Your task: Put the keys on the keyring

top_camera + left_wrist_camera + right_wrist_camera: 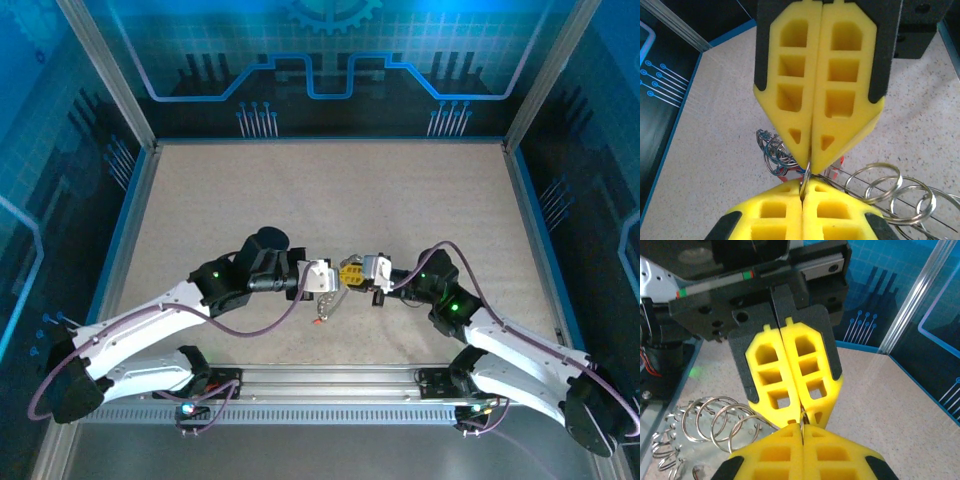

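Observation:
The keyring (805,181) is a thin grey ring seen edge on, pinched between two pairs of yellow pads that meet tip to tip. My left gripper (802,194) is shut on it from below in the left wrist view, and my right gripper (810,159) is shut on it from above. In the right wrist view my right gripper (802,434) grips the keyring (802,418) facing my left gripper (801,412). The keys (781,171), red-headed with small wire loops, dangle just behind the pads. From above, the left gripper (328,280) and right gripper (353,270) touch mid-table, keys (320,312) hanging below.
Several silvery wire loops (885,189) fan out beside the grip, also seen as wire loops (715,421) in the right wrist view. The speckled beige table (330,190) is fenced by blue panels (60,200) on three sides. A metal rail (330,380) runs along the near edge.

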Controlling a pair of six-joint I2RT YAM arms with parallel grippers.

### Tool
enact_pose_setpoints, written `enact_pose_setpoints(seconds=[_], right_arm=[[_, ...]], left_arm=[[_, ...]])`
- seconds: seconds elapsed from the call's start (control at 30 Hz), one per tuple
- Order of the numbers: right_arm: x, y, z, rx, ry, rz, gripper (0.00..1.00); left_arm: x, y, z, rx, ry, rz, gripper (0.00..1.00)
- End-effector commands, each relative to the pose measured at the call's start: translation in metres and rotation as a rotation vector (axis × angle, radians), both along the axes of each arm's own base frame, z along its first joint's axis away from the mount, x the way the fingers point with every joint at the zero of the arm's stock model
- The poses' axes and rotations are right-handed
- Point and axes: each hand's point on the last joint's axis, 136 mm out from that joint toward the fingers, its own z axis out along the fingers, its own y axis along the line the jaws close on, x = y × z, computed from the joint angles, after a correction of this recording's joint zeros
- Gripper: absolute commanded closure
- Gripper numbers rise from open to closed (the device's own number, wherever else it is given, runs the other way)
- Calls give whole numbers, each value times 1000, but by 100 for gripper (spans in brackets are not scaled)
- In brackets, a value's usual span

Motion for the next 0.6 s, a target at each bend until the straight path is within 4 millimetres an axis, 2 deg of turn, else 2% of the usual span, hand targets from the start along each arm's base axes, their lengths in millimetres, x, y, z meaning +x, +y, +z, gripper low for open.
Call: enact_pose_setpoints(seconds=[0.0,0.07,0.23,0.57], right_arm=[[1,-4,-7,-75,-4,-19,93],[2,-3,-10,-91,1,-19,87],[5,0,-16,-112,0,-31,78],[12,5,-14,-98,12,-52,75]], left_arm=[[15,14,16,77,-51,69,100],[17,16,17,121,-51,83,100],[16,17,6,277,-42,62,100],[14,9,5,314,-33,32,100]])
